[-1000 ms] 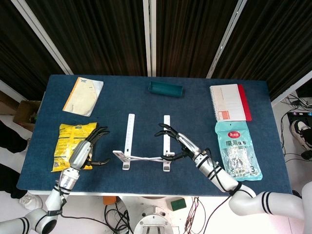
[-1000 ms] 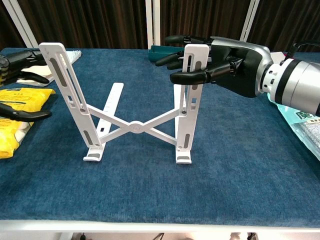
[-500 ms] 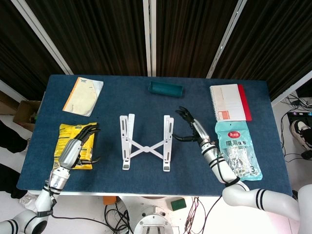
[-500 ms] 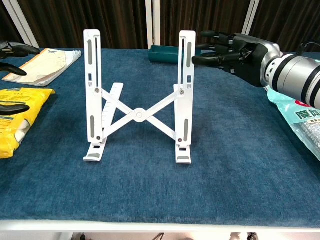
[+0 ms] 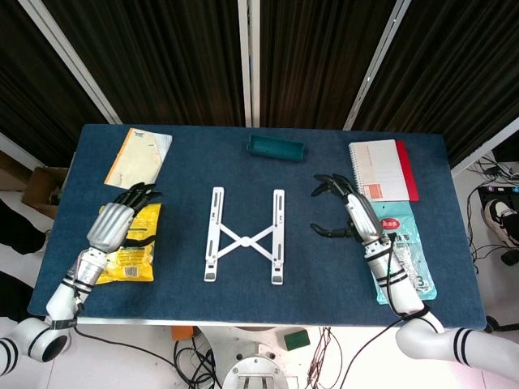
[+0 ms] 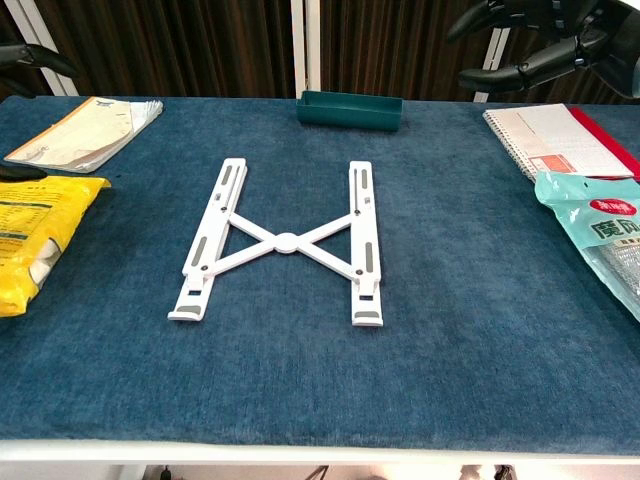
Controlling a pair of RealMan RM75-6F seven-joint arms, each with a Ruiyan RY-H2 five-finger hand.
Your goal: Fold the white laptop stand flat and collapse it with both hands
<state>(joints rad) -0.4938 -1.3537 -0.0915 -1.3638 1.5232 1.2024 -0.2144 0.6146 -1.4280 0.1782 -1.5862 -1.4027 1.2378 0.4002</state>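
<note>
The white laptop stand (image 5: 243, 239) lies flat on the blue table, its two rails parallel and joined by an X-shaped cross brace (image 6: 285, 240). My left hand (image 5: 120, 223) hovers over the yellow packet at the table's left, fingers spread and holding nothing. On the other side, my right hand (image 5: 350, 212) is raised off the stand to its right, fingers curled apart and empty. In the chest view only the right hand's fingertips (image 6: 500, 15) show at the top right corner, and the left hand barely enters at the left edge.
A yellow snack packet (image 5: 130, 247) and a booklet (image 5: 139, 158) lie at the left. A green tray (image 5: 276, 148) sits at the back centre. At the right are a spiral notebook (image 5: 381, 170) and a green packet (image 5: 397, 247).
The stand's upright rails have dropped from standing to lying flat on the table. Both hands have drawn away outward, the right one to the right and the left one to the left.
</note>
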